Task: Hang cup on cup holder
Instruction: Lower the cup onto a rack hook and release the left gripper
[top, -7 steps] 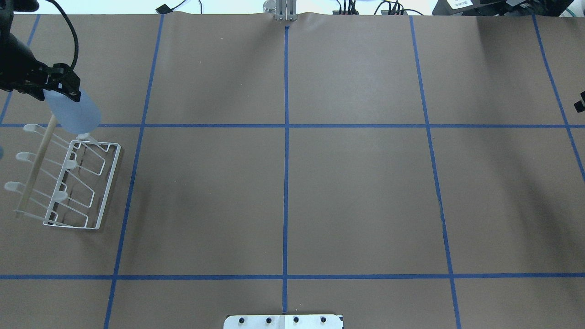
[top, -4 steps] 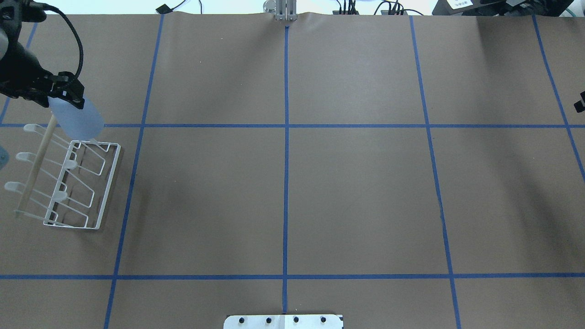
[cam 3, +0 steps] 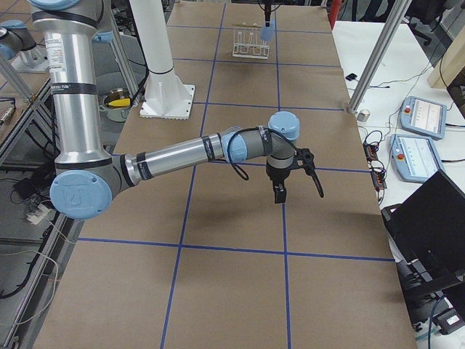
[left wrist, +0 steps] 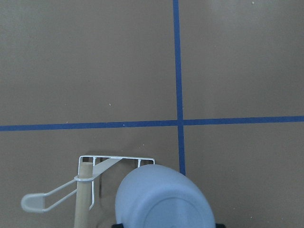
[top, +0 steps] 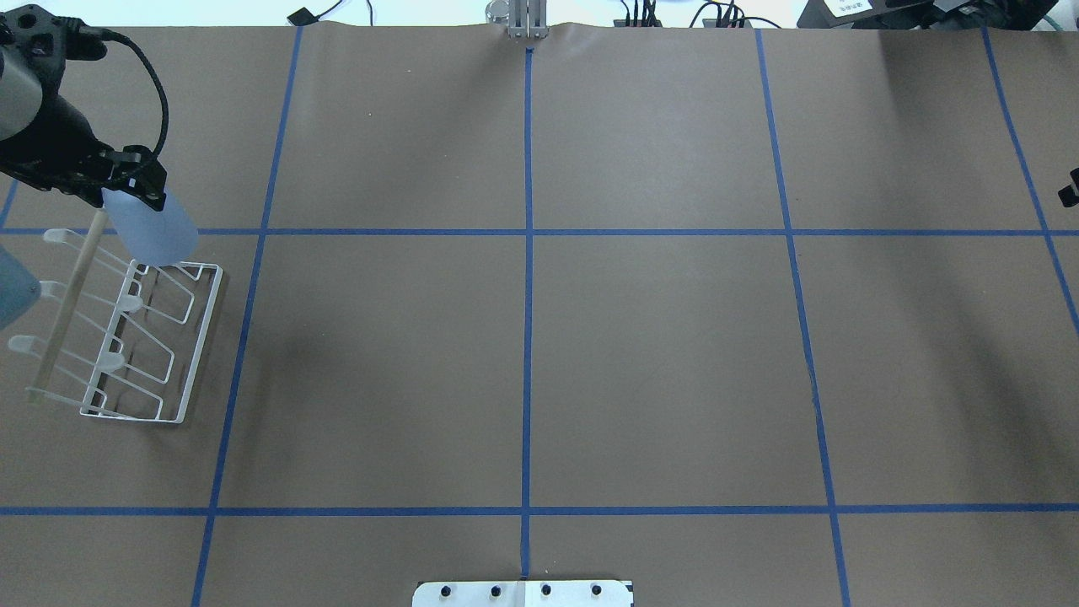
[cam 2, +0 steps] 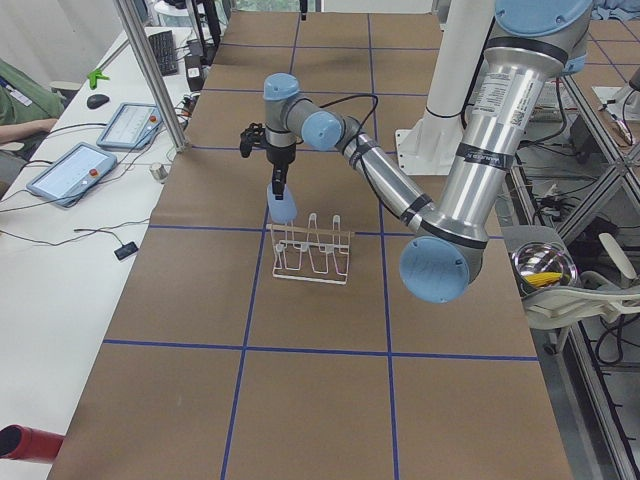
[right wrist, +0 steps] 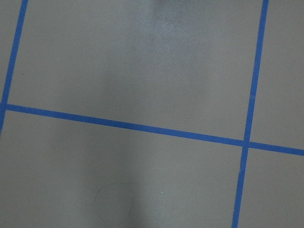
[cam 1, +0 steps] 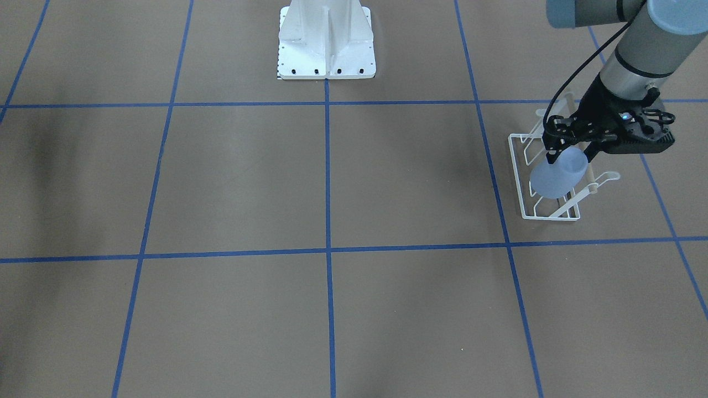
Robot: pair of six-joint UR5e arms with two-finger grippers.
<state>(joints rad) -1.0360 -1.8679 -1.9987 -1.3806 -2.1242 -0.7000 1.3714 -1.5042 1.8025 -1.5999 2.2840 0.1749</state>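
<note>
The pale blue-grey cup (top: 152,229) is held in my left gripper (top: 128,179), which is shut on its base end, with the rim pointing down and away. The cup hangs over the far end of the white wire cup holder (top: 201,344) and covers the tip of its far peg. The front-facing view shows the cup (cam 1: 556,178) tilted over the holder (cam 1: 550,219) below the gripper (cam 1: 572,148). In the left wrist view the cup's rim (left wrist: 161,202) sits beside the holder's wire (left wrist: 116,158). My right gripper (cam 3: 280,190) hovers over bare table far away; I cannot tell its jaws.
The holder's wooden bar (top: 67,303) runs along its left side with several free pegs. The white robot pedestal (cam 1: 326,44) stands at the middle near edge. A metal post (cam 2: 150,70) and tablets (cam 2: 75,170) stand on the operators' side.
My left gripper has lowered the cup a little. The cup now covers the far peg tip that showed before.
</note>
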